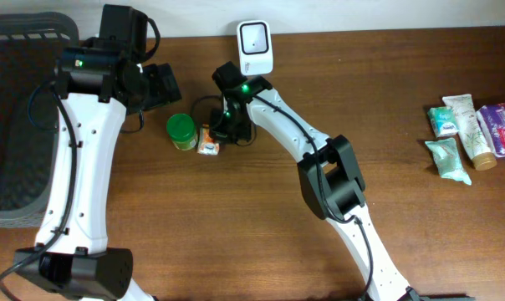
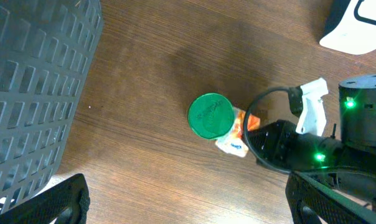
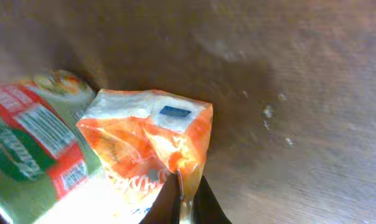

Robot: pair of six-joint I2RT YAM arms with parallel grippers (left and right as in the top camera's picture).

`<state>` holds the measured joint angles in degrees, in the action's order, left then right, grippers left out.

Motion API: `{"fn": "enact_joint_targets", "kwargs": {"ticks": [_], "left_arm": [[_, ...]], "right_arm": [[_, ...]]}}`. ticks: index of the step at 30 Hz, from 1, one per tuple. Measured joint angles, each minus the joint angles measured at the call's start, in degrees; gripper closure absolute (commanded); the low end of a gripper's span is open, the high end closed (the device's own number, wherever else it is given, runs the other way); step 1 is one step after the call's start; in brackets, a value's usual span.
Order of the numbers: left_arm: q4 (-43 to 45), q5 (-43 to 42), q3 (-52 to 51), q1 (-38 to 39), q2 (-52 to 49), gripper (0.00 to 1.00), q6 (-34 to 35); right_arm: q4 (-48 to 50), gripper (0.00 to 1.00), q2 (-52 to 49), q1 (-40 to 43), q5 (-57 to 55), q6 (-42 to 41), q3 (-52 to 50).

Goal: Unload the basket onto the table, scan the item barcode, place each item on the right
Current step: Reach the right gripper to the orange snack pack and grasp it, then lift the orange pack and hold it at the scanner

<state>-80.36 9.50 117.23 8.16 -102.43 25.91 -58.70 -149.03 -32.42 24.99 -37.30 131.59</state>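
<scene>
Counter point(image 1: 386, 75), edge to edge: the grey basket point(image 1: 18, 125) takes the left border, the white scanner point(image 1: 254, 46) stands at the far edge, and a cluster of toiletry tubes point(image 1: 463, 125) lies near the right edge, well apart from the work. Between the tubes and the right arm point(image 1: 319, 159) we note a wide stretch of open wood. The orange packet point(image 1: 208, 143) lies on the counter near the scanner, on its near side, pressed against the green-lidded jar point(image 1: 181, 130). The right jaws are down on the packet and closed. Only the right wrist view shows the pinch, with fingertips point(image 3: 166, 202) together on the packet's edge and the jar's label alongside; overhead, the wrist hides that contact. The left jaws stand wide open, holding nothing, hovering between basket and scanner. The left wrist view shows their fingers point(image 2: 57, 202) at its bottom corners and the jar lid from straight above.
</scene>
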Motion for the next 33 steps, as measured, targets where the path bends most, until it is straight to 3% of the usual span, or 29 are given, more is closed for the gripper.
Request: {"fn": "enact_joint_targets", "kwargs": {"ticks": [3, 4, 9, 14, 17, 23, 26, 29, 30, 33], "left_arm": [[0.0, 0.0, 0.0, 0.0, 0.0, 0.01, 0.0], [0.0, 0.0, 0.0, 0.0, 0.0, 0.01, 0.0], [0.0, 0.0, 0.0, 0.0, 0.0, 0.01, 0.0], [0.0, 0.0, 0.0, 0.0, 0.0, 0.01, 0.0], [0.0, 0.0, 0.0, 0.0, 0.0, 0.01, 0.0], [0.0, 0.0, 0.0, 0.0, 0.0, 0.01, 0.0], [0.0, 0.0, 0.0, 0.0, 0.0, 0.01, 0.0], [0.0, 0.0, 0.0, 0.0, 0.0, 0.01, 0.0], [0.0, 0.0, 0.0, 0.0, 0.0, 0.01, 0.0], [0.0, 0.0, 0.0, 0.0, 0.0, 0.01, 0.0]], "right_arm": [[-9.1, 0.96, 0.9, 1.6, -2.9, 4.2, 0.7], [-15.5, 0.96, 2.0, 3.1, -7.8, 5.2, 1.3], [-27.1, 0.96, 6.6, 7.4, -24.2, 10.9, 4.9], [-31.0, 0.96, 7.6, 6.8, -35.2, 12.0, 5.3], [-33.7, 0.96, 7.7, 6.8, -49.4, 7.6, 4.0], [-24.4, 0.94, 8.0, 6.7, -54.9, 5.3, -10.9], [-22.6, 0.78, 8.0, 6.0, -50.6, 4.6, -13.4], [-22.0, 0.32, 8.0, 3.0, -45.9, 4.5, -10.4], [-22.2, 0.24, 8.0, 1.7, -44.1, 4.8, -8.1], [-27.7, 0.17, 8.0, -0.2, -41.5, 5.4, -0.3]]}}
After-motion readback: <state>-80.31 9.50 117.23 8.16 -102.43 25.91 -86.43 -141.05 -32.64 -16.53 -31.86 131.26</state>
